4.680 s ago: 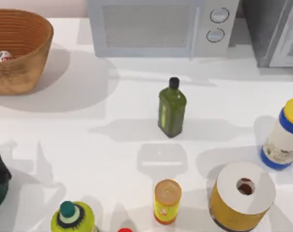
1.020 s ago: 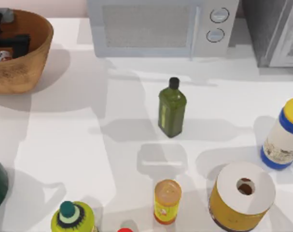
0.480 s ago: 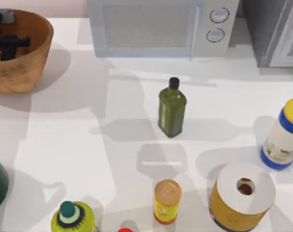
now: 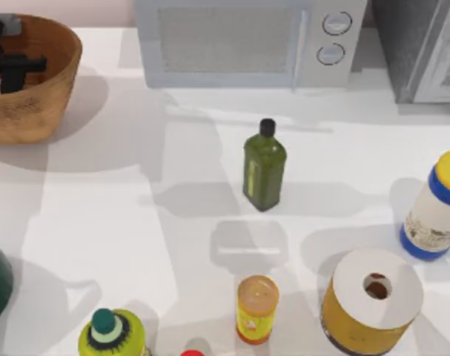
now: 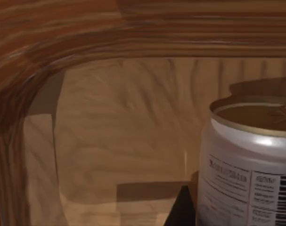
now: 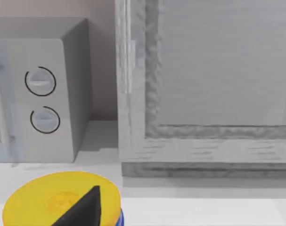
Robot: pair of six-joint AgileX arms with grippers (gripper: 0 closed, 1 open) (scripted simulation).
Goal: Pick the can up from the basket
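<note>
Left gripper down inside the tan woven wicker basket

The small white can with a dull tan top stands on the basket floor just beside the gripper; whether its fingers grip the can cannot be told.

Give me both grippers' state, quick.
Left gripper: down inside the basket beside the can; state cannot be told.
Right gripper: cannot be told.

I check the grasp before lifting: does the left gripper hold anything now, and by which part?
It cannot be told. The left gripper is down inside the basket, and the can stands close beside one finger, but no closed grip shows.
</note>
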